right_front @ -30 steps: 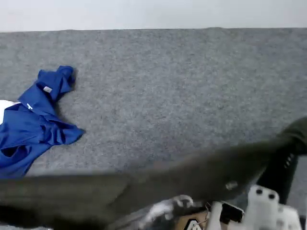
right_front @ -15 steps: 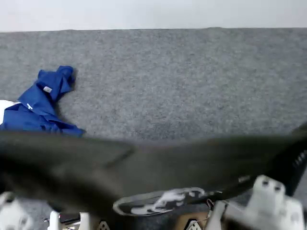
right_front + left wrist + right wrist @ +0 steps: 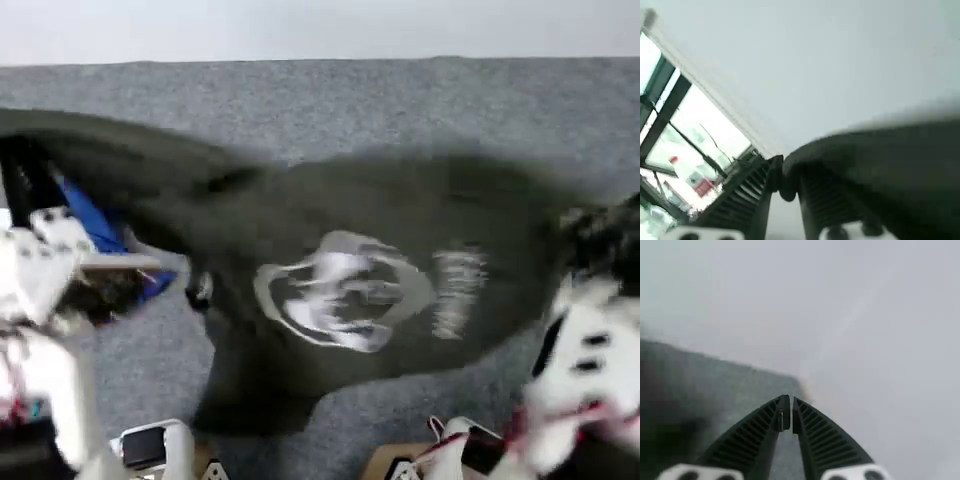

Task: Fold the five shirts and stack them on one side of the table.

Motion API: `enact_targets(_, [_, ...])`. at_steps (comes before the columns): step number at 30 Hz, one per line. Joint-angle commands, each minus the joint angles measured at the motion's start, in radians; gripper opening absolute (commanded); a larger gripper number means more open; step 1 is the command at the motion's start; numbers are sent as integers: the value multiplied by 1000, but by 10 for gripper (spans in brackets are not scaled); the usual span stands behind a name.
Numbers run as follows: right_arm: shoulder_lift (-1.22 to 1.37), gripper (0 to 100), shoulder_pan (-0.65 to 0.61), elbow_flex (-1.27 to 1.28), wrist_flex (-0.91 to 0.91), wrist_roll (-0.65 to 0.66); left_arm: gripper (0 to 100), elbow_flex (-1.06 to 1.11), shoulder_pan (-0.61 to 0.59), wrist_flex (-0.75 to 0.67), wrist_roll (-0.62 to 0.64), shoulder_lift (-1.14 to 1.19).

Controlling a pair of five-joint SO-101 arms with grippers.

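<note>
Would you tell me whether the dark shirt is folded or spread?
Spread: the dark shirt is stretched wide over the table, its white print fully showing.

Nothing readable here tbh. The dark shirt (image 3: 400, 250) has a white print on its front, but it's smeared to mush. The bottle (image 3: 687, 175) label's too tiny.

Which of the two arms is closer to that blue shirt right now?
Left. The left pincer is raised just by the blue shirt, holding one end of the dark shirt; the right pincer is across the table, at its other end.
</note>
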Motion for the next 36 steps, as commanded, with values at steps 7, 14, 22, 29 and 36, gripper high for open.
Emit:
enact_targets(7, [33,10,-150,428,-375,5,3,449,80,-451,-15,2])
enact_targets(14, [33,10,-188,493,-381,0,3,486,157,-480,-121,-8])
enact_targets(22, [36,10,-390,548,-120,-48,3,487,-61,-204,-121,-8])
enact_targets(29, [228,10,-578,505,13,-140,3,568,-215,138,-118,-8])
enact_targets(36, [631,10,-763,189,153,-207,3,711,-272,169,-118,-8])
